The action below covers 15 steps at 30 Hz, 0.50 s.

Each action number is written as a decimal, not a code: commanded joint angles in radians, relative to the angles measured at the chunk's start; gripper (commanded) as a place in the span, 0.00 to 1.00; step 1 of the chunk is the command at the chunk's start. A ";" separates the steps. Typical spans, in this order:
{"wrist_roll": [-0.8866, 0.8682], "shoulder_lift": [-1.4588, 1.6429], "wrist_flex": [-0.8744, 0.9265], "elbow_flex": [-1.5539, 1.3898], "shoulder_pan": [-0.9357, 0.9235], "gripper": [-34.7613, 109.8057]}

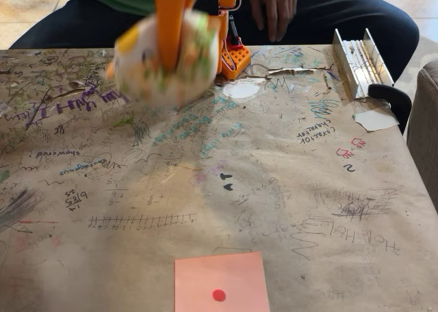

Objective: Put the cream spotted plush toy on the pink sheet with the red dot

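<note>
While the orange gripper clamped the blurred cream spotted plush toy, we saw it above the scribbled brown paper table.

Looks like a home living rm/hobby corner: table covered w/ brown paper full of scribbles & doodles, tiled floor beyond the table's far edge, upholstered seat just right of table, person sitting behind it.
</note>
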<state>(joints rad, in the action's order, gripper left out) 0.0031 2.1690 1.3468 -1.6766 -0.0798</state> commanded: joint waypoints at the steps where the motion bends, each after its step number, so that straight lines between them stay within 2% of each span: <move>1: 0.003 0.178 0.054 0.173 0.046 0.24; 6: 0.008 0.204 0.018 0.153 0.126 0.24; 11: 0.003 -0.137 -0.066 0.331 0.130 0.24; 13: -0.002 -0.293 -0.044 0.474 0.135 0.24; 15: -0.005 -0.322 0.011 0.549 0.144 0.24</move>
<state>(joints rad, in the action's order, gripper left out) 0.0015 1.8745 1.3315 -1.3422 0.0353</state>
